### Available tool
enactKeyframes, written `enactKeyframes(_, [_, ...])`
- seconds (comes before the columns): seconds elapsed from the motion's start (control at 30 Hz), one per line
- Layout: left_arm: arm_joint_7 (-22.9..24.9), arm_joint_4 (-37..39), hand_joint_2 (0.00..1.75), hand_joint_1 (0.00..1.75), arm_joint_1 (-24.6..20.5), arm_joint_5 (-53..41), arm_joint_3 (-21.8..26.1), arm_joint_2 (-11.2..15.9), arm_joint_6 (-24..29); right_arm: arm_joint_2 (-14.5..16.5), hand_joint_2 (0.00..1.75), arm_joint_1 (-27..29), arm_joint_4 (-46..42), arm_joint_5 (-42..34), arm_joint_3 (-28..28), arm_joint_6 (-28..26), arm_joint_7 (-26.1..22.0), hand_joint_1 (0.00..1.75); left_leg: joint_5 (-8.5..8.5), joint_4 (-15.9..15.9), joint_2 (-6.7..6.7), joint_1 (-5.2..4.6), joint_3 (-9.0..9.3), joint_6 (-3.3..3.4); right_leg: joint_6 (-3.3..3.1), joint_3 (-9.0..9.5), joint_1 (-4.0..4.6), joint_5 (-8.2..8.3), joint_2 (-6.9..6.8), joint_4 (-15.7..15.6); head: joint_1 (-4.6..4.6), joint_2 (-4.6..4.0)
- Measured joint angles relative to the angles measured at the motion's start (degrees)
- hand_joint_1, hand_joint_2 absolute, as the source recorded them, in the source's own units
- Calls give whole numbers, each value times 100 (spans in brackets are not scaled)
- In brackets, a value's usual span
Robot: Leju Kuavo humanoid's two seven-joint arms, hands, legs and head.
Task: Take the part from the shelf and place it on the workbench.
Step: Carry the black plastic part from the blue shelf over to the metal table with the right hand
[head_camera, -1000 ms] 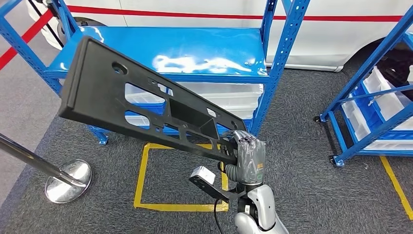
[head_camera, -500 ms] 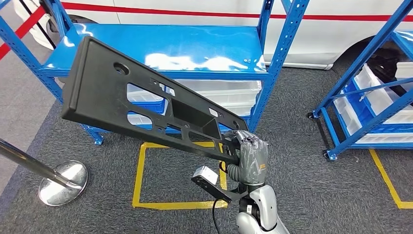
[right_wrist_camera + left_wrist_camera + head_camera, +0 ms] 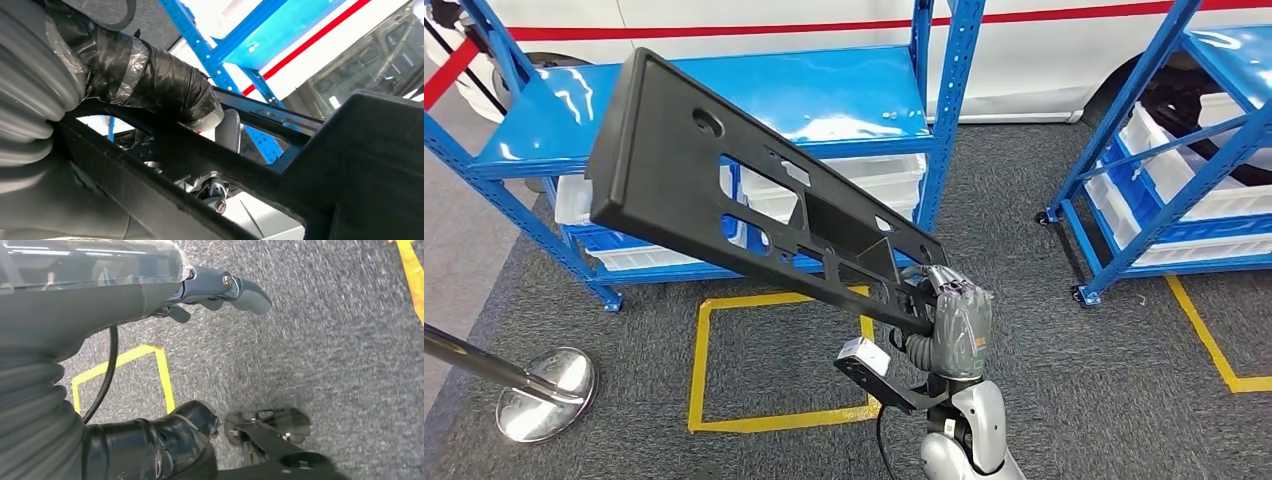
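A long black plastic panel [image 3: 754, 190], pierced with cut-outs, is held aloft at one end by the right hand [image 3: 956, 322], whose taped fingers [image 3: 165, 90] are wrapped around its lower rail. From the hand the part slants up and away to the left, clear of the blue shelf [image 3: 724, 95] behind it. Compared with a second ago, the whole scene is seen shifted: the shelf and the yellow floor marking [image 3: 699, 350] sit further left and the second blue rack [image 3: 1164, 150] has drawn nearer, so the camera is judged to have turned, the grip unchanged. The pickup is thus done and the carry under way; no bench is yet seen. The left hand [image 3: 220, 287] hangs over the grey carpet [image 3: 325, 340], loosely curled, nothing held.
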Motion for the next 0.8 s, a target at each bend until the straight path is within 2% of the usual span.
enactKeyframes(0.03, [1,0,175,0,4,-4,1,1,-1,-1,175,12,1,-8,-4,1,-8,171,-55,228,-9,0,-93,2,-6,-9,13,5,29,4,0,0])
enactKeyframes(0.07, [3,0,175,0,6,-8,1,1,-2,-1,175,21,1,-16,-10,0,-19,171,4,242,-13,-2,-84,17,-10,-13,26,7,63,9,0,0])
enactKeyframes(0.1, [4,0,175,0,6,-15,2,1,-2,0,175,27,1,-25,-14,-1,-34,171,161,17,-24,-8,39,44,-11,-11,39,9,99,14,-1,0])
enactKeyframes(0.17, [4,0,175,0,1,-32,3,9,-2,3,175,30,-7,-49,-19,-1,-65,171,526,-785,-132,-25,458,146,-3,-5,57,13,167,20,2,0])
enactKeyframes(0.2, [4,0,175,0,0,-38,5,18,-2,6,175,28,-11,-64,-20,-1,-75,171,630,-1119,-197,-38,623,197,12,-13,58,19,200,25,2,0])
enactKeyframes(0.23, [4,0,175,0,-6,-42,7,26,-2,10,175,27,-16,-79,-22,-2,-78,171,674,-1322,-249,-53,718,237,37,-28,49,32,225,28,3,0])
enactKeyframes(0.3, [5,0,175,0,-15,-44,8,35,-3,17,175,29,-23,-97,-25,-5,-83,171,687,-1428,-249,-80,746,268,104,-60,26,69,274,12,0,0])
enactKeyframes(0.37, [6,0,175,0,-20,-45,8,22,-7,17,175,37,-43,-103,-32,-7,-95,171,760,-1539,-180,-42,779,283,171,-85,38,47,276,17,5,0])
enactKeyframes(0.43, [5,0,175,0,-22,-46,8,12,-10,15,175,35,-62,-105,-42,-8,-109,171,830,-1647,-97,2,808,304,228,-259,44,-205,164,379,20,0])
enactKeyframes(0.5, [5,0,175,0,-19,-46,8,14,-13,13,175,44,-64,-109,-46,-8,-117,171,839,-1650,-19,-3,795,319,284,-591,7,-564,41,1113,29,0])
enactKeyframes(0.53, [5,0,175,0,-14,-46,8,14,-15,9,175,57,-63,-114,-48,-8,-120,171,833,-1637,20,-4,784,317,310,-718,-14,-651,15,1395,30,0])
enactKeyframes(0.57, [6,0,175,0,-9,-46,8,13,-15,4,175,70,-63,-121,-52,-8,-126,171,825,-1619,57,-3,776,310,333,-752,-36,-632,-4,1486,29,0])
enactKeyframes(0.6, [7,0,175,0,-6,-46,8,12,-15,-1,175,80,-63,-129,-57,-8,-139,171,812,-1595,89,0,768,296,350,-666,-56,-507,-25,1340,30,0])
enactKeyframes(0.63, [7,0,175,0,-6,-48,8,10,-15,-3,175,85,-65,-137,-62,-8,-157,171,792,-1563,117,5,764,278,359,-476,-73,-318,-61,998,30,0])
enactKeyframes(0.7, [7,0,175,0,-7,-52,10,8,-17,-3,175,92,-79,-160,-76,-8,-197,171,740,-1490,160,-4,754,219,340,-93,-72,-91,-166,289,29,0])
enactKeyframes(0.73, [6,0,175,0,-8,-55,13,8,-18,-3,175,100,-92,-176,-86,-8,-218,171,721,-1462,176,-15,749,186,314,0,-60,-62,-190,102,27,0])
enactKeyframes(0.8, [5,0,175,0,-9,-57,21,9,-20,-3,175,135,-121,-220,-116,-8,-272,171,710,-1447,209,-28,749,119,243,6,-29,-72,-153,42,23,0])
